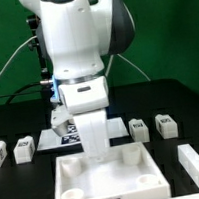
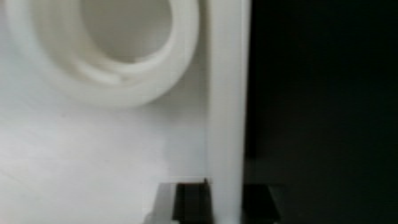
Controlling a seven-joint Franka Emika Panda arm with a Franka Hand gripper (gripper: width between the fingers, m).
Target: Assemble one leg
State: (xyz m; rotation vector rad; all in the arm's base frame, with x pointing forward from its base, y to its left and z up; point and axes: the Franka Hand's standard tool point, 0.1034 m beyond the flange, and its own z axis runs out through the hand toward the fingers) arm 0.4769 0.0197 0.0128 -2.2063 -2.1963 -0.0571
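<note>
Four legs lay loose beside the board, none seated; assembly apparently not yet begun. The claw hung low over the board, its opening and load indiscernible.

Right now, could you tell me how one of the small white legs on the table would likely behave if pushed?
The leg looks like rigid plastic, so probably stiff and light. Its square section should stop it rolling; on the black table it may slide.

The board lies at the bench's front, below the arm. Legs line up behind it, on either side.
</note>
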